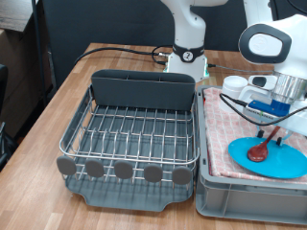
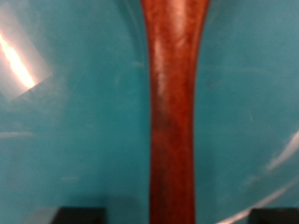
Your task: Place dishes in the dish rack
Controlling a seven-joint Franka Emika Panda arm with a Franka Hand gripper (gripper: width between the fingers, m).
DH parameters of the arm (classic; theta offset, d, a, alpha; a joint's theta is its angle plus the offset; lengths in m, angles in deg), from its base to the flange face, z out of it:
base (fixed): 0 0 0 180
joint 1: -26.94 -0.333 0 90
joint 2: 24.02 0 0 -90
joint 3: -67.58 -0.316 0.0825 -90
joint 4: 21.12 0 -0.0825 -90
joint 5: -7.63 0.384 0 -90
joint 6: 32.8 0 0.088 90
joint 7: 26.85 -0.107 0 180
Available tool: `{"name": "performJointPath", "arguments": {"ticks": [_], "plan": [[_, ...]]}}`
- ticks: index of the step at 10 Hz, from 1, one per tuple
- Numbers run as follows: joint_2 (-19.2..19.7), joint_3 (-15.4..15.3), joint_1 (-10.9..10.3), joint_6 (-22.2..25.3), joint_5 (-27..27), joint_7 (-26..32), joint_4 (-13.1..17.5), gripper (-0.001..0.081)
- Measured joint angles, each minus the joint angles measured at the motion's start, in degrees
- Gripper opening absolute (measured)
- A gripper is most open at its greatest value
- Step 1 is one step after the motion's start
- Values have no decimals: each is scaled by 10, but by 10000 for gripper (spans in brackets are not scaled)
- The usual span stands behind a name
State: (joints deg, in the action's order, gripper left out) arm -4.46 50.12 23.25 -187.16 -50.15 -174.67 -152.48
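Note:
The reddish-brown wooden spoon (image 1: 261,149) lies on the round light-blue plate (image 1: 288,163), which rests on the pink checked cloth at the exterior view's right. My gripper (image 1: 276,137) is down over the spoon's handle. In the wrist view the handle (image 2: 173,103) runs across the plate (image 2: 65,131), and my gripper (image 2: 173,217) is open, with a dark fingertip (image 2: 79,216) on each side of the handle and a gap between. The silver wire dish rack (image 1: 134,134) stands to the left with no dish showing in it. A white mug (image 1: 233,84) sits behind the plate.
The grey crate (image 1: 249,196) lined with the cloth stands close against the rack's right side. The robot base (image 1: 187,53) and black cables (image 1: 115,50) are on the wooden table behind the rack. The rack's grey discs (image 1: 125,171) line its near edge.

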Motion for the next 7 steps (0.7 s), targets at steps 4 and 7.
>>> {"name": "performJointPath", "arguments": {"ticks": [4,7], "plan": [[0,-1,0,6,5,3,2,91],[-9,-18,2,33,49,41,8,91]]}}
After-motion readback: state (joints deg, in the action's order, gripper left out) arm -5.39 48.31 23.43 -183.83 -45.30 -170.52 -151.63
